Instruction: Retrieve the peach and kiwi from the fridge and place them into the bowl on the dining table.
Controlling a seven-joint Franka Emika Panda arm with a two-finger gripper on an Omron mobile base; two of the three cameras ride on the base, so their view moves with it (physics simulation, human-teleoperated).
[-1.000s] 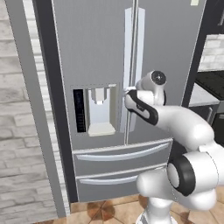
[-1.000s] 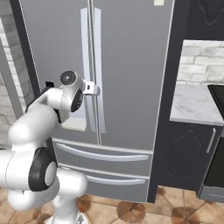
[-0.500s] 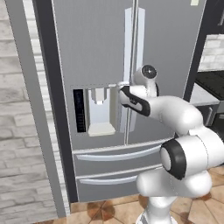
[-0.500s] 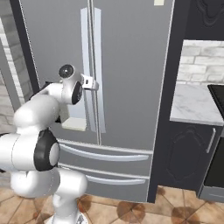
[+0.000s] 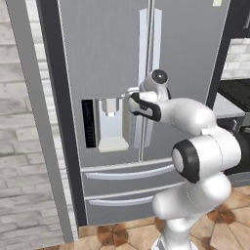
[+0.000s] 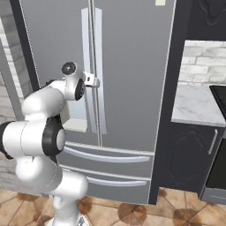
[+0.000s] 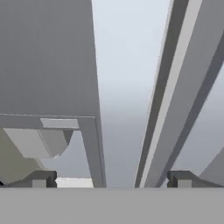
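My gripper point(image 7: 111, 179) hangs wide open, holding nothing, at the fridge point(image 5: 107, 58), whose two doors are shut. Two long handles point(image 6: 87, 66) flank the seam; two drawers point(image 5: 129, 173) sit below.

Kitchen corner with brick and dark cabinets

A pale brick wall point(image 5: 22, 146) stands at left; dark cabinets point(image 6: 190, 163) carry a marble counter point(image 6: 194, 103) at right, over a brown patterned tile floor point(image 6: 132, 212).
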